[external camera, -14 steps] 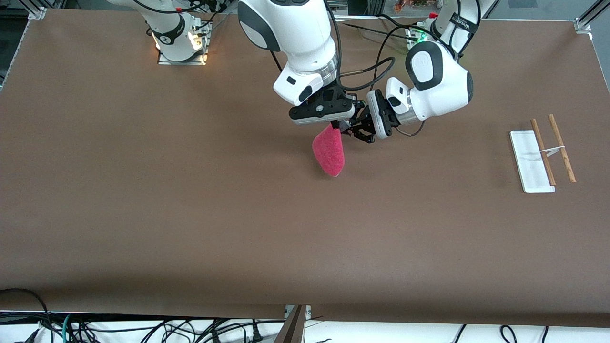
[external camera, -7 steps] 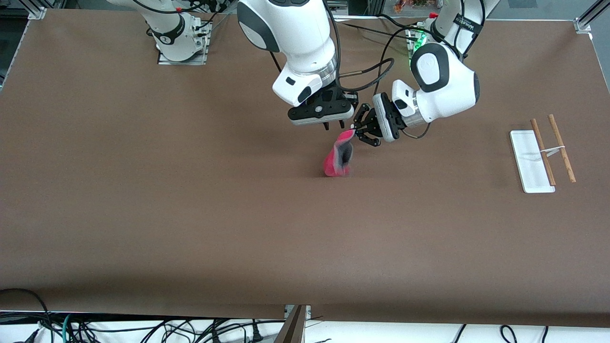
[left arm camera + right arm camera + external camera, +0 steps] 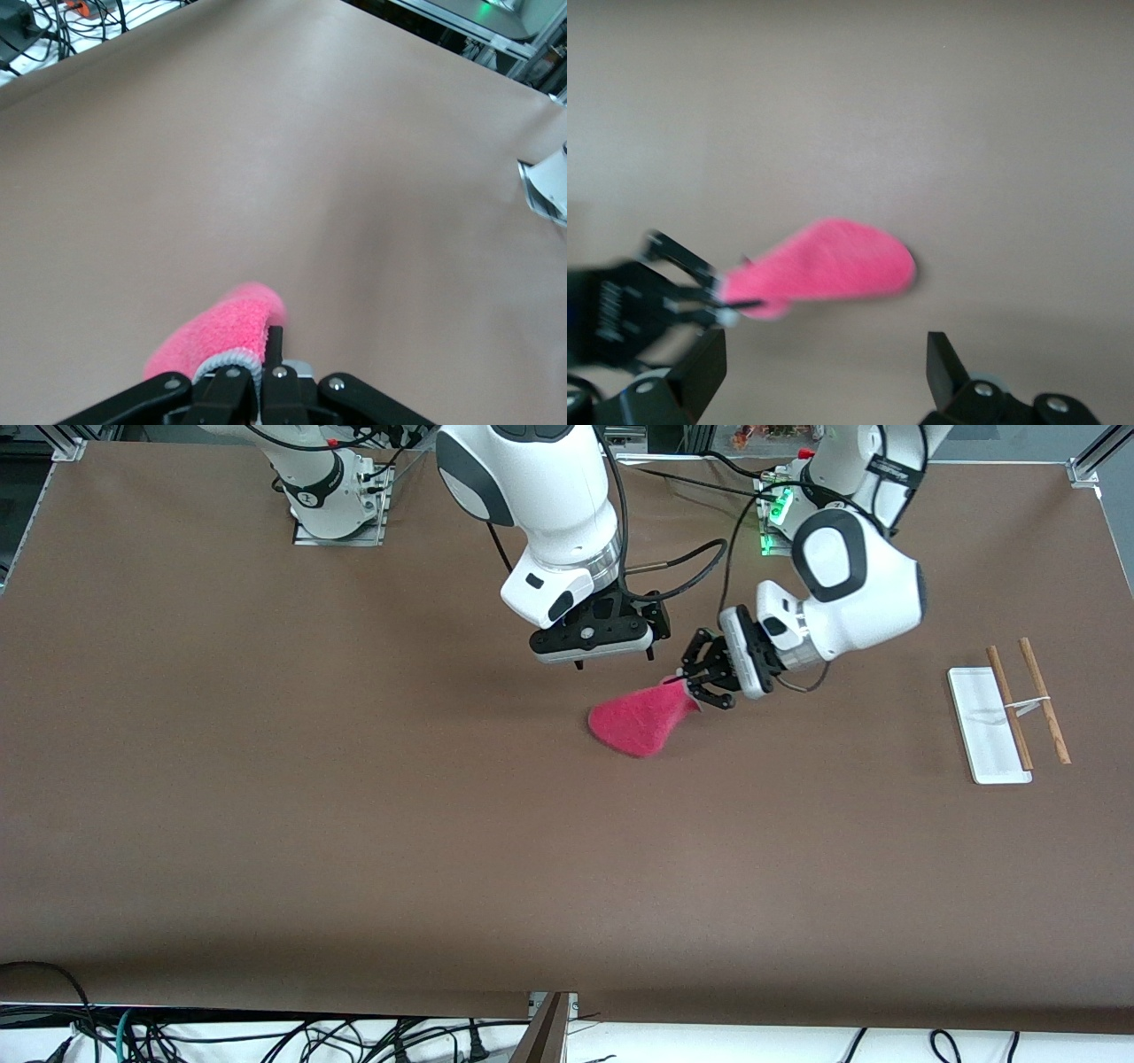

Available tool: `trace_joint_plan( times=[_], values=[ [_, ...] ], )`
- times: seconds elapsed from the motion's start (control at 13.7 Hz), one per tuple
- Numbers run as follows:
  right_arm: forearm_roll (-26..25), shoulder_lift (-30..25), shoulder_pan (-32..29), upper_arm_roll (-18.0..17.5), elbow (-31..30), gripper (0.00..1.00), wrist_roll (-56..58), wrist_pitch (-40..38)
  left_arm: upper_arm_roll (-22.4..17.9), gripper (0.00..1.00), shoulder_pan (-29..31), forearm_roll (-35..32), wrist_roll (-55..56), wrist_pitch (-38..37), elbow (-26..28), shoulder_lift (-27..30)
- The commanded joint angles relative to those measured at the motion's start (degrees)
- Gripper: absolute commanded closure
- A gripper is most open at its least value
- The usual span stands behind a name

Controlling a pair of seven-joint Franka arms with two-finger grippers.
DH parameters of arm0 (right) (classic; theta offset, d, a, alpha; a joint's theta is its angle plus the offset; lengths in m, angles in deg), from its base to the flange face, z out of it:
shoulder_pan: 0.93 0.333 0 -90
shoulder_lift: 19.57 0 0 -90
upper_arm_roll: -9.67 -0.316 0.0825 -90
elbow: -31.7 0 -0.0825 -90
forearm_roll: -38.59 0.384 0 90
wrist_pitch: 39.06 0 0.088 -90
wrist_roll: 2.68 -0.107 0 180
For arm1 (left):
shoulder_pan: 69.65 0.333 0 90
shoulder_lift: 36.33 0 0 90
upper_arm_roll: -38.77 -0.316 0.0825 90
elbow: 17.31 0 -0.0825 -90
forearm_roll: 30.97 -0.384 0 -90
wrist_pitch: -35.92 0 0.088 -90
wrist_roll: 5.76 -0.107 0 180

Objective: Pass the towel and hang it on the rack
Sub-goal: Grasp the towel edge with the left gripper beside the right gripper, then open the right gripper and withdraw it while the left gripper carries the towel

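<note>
Two grippers, one towel, one rack, one brown table [image 3: 354,824].

Left gripper [image 3: 689,684]: over the middle of the table, turned sideways, fingers pressed together on one corner of the towel [image 3: 640,717]. In the left wrist view the fingers [image 3: 273,354] pinch the grey-edged hem of the towel [image 3: 217,341].

Towel: pink-red, fuzzy, held up in the air by that one corner, its loose end hanging out toward the right arm's end of the table.

Right gripper [image 3: 611,661]: over the middle of the table, just beside the left gripper and above the towel, fingers spread and holding nothing. In the right wrist view its two fingertips [image 3: 939,359] stand wide apart, with the towel [image 3: 828,266] and the left gripper [image 3: 682,292] below them.

Rack [image 3: 1010,713]: flat white base with two thin brown rods joined by a white tie, lying on the table toward the left arm's end, well apart from both grippers.
</note>
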Motion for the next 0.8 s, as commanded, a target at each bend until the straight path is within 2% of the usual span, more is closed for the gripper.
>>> trace_joint_plan(
  times=[0.0,0.22,0.36,0.73],
  values=[
    [-1.65,-0.80,-0.90,0.65,0.23,0.00,5.25,-3.45,0.24,1.00,8.79,-13.09,4.22,-11.01,-6.67,-1.70],
    [-3.15,-2.30,-1.60,2.92,0.23,0.00,12.36,-7.48,0.33,1.00,16.01,-29.63,13.00,-24.01,-16.41,-5.03],
    [-3.15,-2.48,-2.92,4.77,0.23,0.00,17.98,-9.95,0.25,1.00,19.00,-37.90,18.19,-32.28,-22.66,-7.76],
    [-3.07,-3.97,-3.54,14.52,0.14,0.00,31.51,-12.50,-0.28,1.00,25.67,-52.59,27.96,-40.91,-26.11,-8.12]
  ],
)
